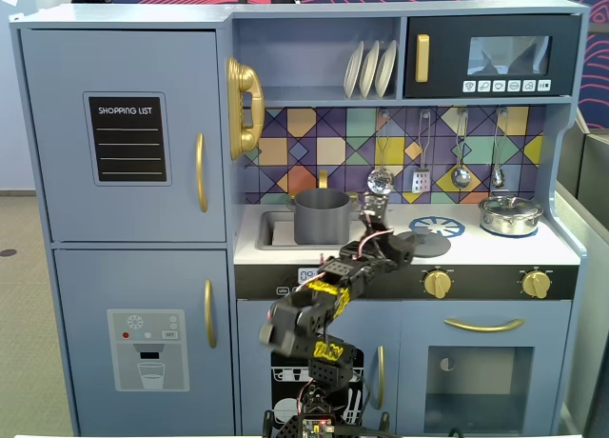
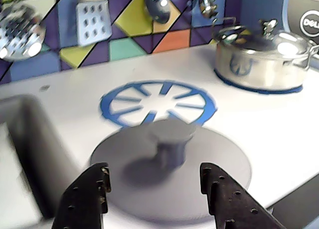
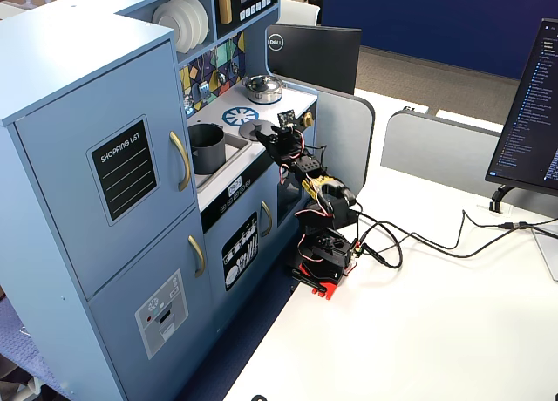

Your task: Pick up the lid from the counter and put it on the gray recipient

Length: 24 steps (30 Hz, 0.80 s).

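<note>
**Q:** Where does your gripper stand?

**A:** In the wrist view, your gripper (image 2: 154, 189) has its two dark fingers (image 2: 84, 194) spread wide, one on each side of the lid (image 2: 124, 162). Nothing is held between them. The lid is a flat, matte dark-gray disc lying on the white counter (image 2: 279, 124), and its small central knob (image 2: 172, 137) stands in the gap between the fingers. The picture is a little blurred, so you cannot tell whether the fingertips touch the disc.

**Q:** And where is the gray recipient?

**A:** In a fixed view facing the toy kitchen, the gray recipient (image 1: 321, 217) stands upright in the sink at the left part of the counter, open at the top. The lid (image 1: 427, 244) lies to its right, apart from it, just in front of a blue printed burner ring (image 1: 437, 227). Your arm (image 1: 328, 300) reaches up from its base below the counter's front edge towards the lid.

**Q:** What else is near?

**A:** A shiny silver pot (image 2: 261, 57) with its own lid on sits on a second burner at the far right of the counter, well apart from the gray lid. Toy utensils (image 2: 94, 20) hang on the coloured tile wall behind. In another fixed view from the side, the gray recipient (image 3: 207, 148) shows left of the arm (image 3: 318, 192), and the arm's base is clamped to a white table (image 3: 453, 331).
</note>
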Each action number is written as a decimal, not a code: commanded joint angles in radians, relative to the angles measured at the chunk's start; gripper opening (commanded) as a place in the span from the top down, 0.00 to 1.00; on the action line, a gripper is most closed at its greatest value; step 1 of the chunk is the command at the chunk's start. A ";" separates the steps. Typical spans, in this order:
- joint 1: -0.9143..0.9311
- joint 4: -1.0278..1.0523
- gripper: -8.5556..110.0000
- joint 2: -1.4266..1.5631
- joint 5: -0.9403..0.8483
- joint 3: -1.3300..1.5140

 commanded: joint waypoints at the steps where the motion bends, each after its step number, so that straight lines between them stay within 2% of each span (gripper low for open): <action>1: 0.017 -0.109 0.76 -0.121 0.034 -0.114; 13: 0.028 -0.218 0.77 -0.383 0.040 -0.265; 24: 0.015 -0.227 0.79 -0.558 0.049 -0.407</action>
